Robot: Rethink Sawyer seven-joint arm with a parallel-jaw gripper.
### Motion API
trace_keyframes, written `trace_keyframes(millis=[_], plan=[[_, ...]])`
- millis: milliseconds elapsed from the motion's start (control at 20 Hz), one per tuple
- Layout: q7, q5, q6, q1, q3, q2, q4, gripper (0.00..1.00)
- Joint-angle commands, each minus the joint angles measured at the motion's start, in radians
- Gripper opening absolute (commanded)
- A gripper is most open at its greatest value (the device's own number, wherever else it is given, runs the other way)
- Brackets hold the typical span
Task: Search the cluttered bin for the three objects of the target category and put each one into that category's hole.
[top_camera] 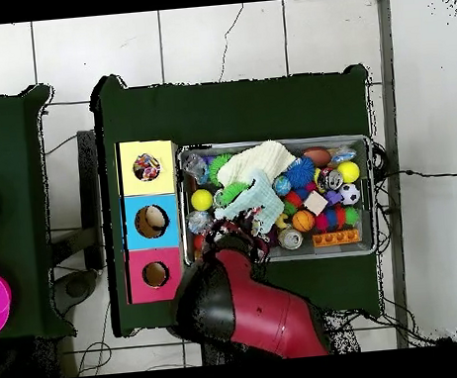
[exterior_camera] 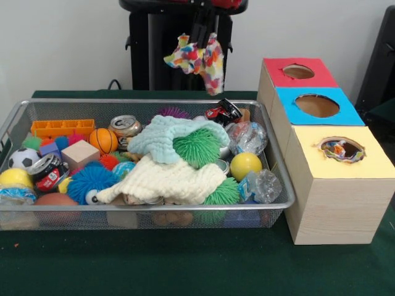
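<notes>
My gripper hangs high above the far edge of the wire mesh bin, shut on a spotted white cloth that dangles from it. In the overhead view the arm covers the gripper and that cloth. The bin is full of toys, cans and towels. The hole in the yellow-topped box holds spotted cloth inside it; it also shows in the overhead view. No other spotted cloth shows in the bin.
A mint-green towel and a cream waffle towel lie mid-bin over green spiky balls. The blue-topped box and red-topped box stand behind the yellow one, right of the bin.
</notes>
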Motion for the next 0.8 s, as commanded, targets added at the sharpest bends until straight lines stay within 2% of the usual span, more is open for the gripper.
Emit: trace_keyframes(millis=[50, 200, 500, 800], plan=[[0.043, -0.032, 0.228, 0.018, 0.02, -0.084, -0.152, 0.0], [0.062, -0.019, 0.272, 0.025, 0.037, -0.089, -0.19, 0.0], [0.123, -0.011, 0.404, 0.071, 0.025, -0.064, -0.326, 0.0], [0.179, 0.006, 0.431, 0.1, 0.033, -0.004, -0.412, 0.0]])
